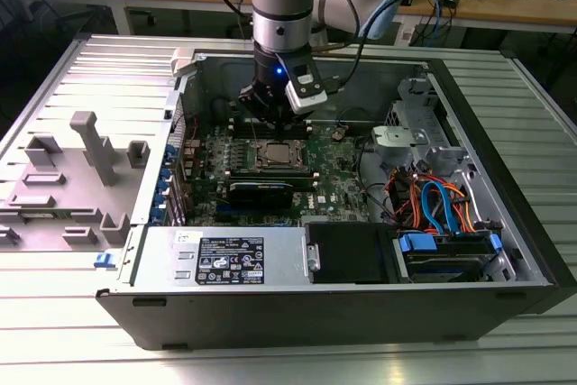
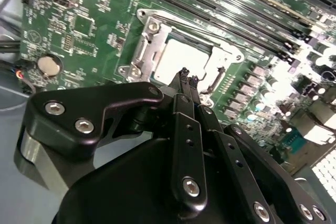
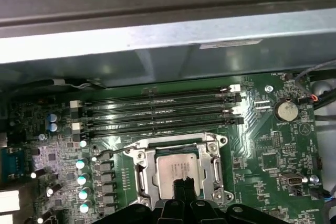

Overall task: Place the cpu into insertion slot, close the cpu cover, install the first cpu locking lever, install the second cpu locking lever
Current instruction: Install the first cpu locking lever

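The cpu (image 3: 177, 170) lies flat in its socket on the green motherboard, its silver top showing through the window of the cpu cover (image 3: 142, 169), which lies down over it. In the exterior view the cpu (image 1: 278, 155) sits mid-board inside the open computer case. My gripper (image 2: 187, 78) hovers just above the socket's edge with its black fingertips pressed together and nothing between them; it also appears in the first wrist view (image 3: 184, 184) and the exterior view (image 1: 269, 122). A thin wire locking lever (image 3: 111, 153) runs along one side of the socket. Another lever (image 2: 202, 38) stands raised at the corner nearest the memory slots.
Long black memory slots (image 3: 157, 111) run beside the socket. A coin battery (image 3: 286, 110) sits on the board. The case wall (image 3: 168, 45) rises behind the slots. A power supply (image 1: 225, 257), drive bay and orange and blue cables (image 1: 437, 205) fill the case's near side.
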`<state>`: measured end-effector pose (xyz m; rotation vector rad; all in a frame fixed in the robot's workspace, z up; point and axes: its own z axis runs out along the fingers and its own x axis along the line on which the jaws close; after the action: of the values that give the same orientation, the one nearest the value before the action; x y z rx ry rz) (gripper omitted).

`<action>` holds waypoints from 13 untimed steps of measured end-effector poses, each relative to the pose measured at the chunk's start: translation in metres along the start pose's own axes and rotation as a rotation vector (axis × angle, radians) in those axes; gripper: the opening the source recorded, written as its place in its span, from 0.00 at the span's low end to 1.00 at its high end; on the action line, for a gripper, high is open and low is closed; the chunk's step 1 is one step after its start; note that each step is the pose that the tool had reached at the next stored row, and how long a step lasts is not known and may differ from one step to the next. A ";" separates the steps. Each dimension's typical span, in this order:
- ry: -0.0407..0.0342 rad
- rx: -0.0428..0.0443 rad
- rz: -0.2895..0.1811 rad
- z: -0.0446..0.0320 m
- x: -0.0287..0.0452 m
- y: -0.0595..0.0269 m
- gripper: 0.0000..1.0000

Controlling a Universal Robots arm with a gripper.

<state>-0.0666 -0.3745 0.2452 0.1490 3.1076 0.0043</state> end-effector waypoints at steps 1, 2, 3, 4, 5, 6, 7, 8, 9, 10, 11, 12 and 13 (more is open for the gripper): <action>0.0000 -0.0001 -0.004 0.0000 0.0008 -0.0001 0.11; 0.0001 -0.0004 -0.016 -0.0001 0.0012 -0.0001 0.11; 0.0002 -0.0008 -0.030 -0.0001 0.0012 -0.0002 0.11; 0.0002 -0.0016 -0.053 0.0000 0.0012 -0.0001 0.11; 0.0003 -0.0020 -0.070 -0.0001 0.0012 -0.0001 0.11; 0.0004 -0.0025 -0.087 -0.0001 0.0013 -0.0002 0.11; 0.0005 -0.0029 -0.101 -0.0001 0.0013 -0.0002 0.11; 0.0005 -0.0036 -0.120 -0.0001 0.0012 -0.0002 0.11; 0.0006 -0.0040 -0.136 -0.0001 0.0012 -0.0002 0.11; 0.0007 -0.0044 -0.153 -0.0001 0.0013 -0.0002 0.11; 0.0007 -0.0046 -0.156 -0.0001 0.0014 -0.0002 0.11; 0.0007 -0.0046 -0.156 -0.0001 0.0014 -0.0002 0.11; 0.0007 -0.0047 -0.156 -0.0001 0.0014 -0.0002 0.11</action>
<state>-0.0681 -0.3746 0.2452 -0.0931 3.1101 0.0079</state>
